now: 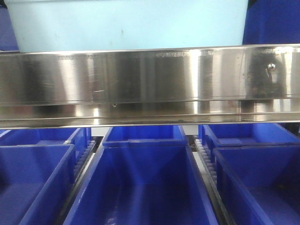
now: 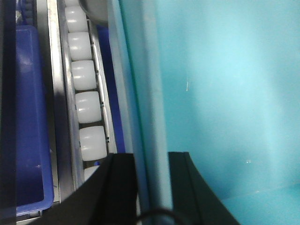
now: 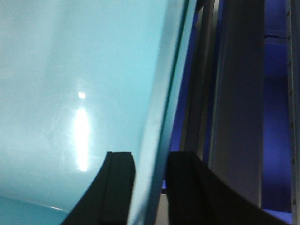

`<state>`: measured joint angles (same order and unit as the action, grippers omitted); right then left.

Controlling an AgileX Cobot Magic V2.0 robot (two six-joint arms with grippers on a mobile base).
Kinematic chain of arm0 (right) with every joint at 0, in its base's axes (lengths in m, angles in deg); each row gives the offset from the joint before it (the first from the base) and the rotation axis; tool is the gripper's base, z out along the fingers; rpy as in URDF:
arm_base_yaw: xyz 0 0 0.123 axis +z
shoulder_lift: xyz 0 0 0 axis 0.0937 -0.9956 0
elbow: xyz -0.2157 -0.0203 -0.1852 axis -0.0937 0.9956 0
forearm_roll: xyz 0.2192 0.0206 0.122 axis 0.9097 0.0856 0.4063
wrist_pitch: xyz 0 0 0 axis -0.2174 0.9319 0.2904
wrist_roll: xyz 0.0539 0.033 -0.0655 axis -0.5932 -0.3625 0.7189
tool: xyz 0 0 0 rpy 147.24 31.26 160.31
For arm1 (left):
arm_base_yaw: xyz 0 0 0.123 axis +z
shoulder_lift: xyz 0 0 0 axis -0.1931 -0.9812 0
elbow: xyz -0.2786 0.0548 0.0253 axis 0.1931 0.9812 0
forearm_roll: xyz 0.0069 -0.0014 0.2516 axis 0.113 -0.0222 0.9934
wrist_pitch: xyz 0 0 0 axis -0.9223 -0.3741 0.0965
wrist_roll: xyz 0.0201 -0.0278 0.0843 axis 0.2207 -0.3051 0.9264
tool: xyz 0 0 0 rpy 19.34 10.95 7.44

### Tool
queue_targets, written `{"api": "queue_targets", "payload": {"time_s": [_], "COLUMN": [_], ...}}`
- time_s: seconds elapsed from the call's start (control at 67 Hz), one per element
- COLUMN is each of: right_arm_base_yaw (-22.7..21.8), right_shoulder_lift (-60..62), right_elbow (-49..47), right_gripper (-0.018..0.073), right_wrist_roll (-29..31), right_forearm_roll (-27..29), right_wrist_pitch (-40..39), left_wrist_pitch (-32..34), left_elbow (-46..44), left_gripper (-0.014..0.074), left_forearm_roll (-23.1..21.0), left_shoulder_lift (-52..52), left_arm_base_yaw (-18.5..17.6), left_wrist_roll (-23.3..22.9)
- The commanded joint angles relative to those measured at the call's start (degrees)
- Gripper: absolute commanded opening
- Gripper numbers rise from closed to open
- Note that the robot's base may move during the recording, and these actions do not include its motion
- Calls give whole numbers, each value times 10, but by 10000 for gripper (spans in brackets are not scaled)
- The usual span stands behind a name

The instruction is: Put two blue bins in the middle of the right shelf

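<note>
Left end effector (image 2: 151,158) clamped across left wall of one pale blue bin (image 1: 126,23), beside one white roller track (image 2: 86,105). Bin up on right shelf (image 1: 150,79), behind steel front rail, above six dark blue bins (image 1: 140,187) in three lanes. Right end effector (image 3: 150,157) clamped across opposite wall.

You see one pale sky-blue bin (image 1: 126,23), smooth-walled and upright, just above and behind the front rail (image 1: 150,79) of the shiny steel shelf (image 1: 140,115). You can't tell whether it rests on the tier. The left gripper (image 2: 151,155) and right gripper (image 3: 150,153) pinch its side walls. White rollers (image 2: 86,103) run beside its left wall.
</note>
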<state>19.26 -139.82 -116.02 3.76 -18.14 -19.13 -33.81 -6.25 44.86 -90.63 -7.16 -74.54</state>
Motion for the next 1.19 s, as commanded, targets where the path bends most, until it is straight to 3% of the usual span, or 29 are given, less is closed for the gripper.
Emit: {"api": "queue_targets", "payload": {"time_s": [0.0,0.328,0.776,1.179], "right_arm_base_yaw": [-2,-2,-2,-2], "right_shoulder_lift": [-8,45,71,71], "right_elbow": [9,-17,-186,-194], "right_gripper": [-162,-162,-162,-162], "right_wrist_roll": [-8,-8,-7,-7], "right_forearm_roll": [-4,-7,-7,-7], "right_wrist_pitch": [19,-30,-17,-17], "left_wrist_pitch": [0,5,31,42], "left_elbow": [-1,-32,-147,-154], "left_gripper": [-111,-111,-111,-111], "left_forearm_roll": [-19,-21,-28,-18], "left_shoulder_lift": [1,43,117,126], "left_arm_base_yaw": [-5,-5,-5,-5], "left_wrist_roll": [0,0,0,0]}}
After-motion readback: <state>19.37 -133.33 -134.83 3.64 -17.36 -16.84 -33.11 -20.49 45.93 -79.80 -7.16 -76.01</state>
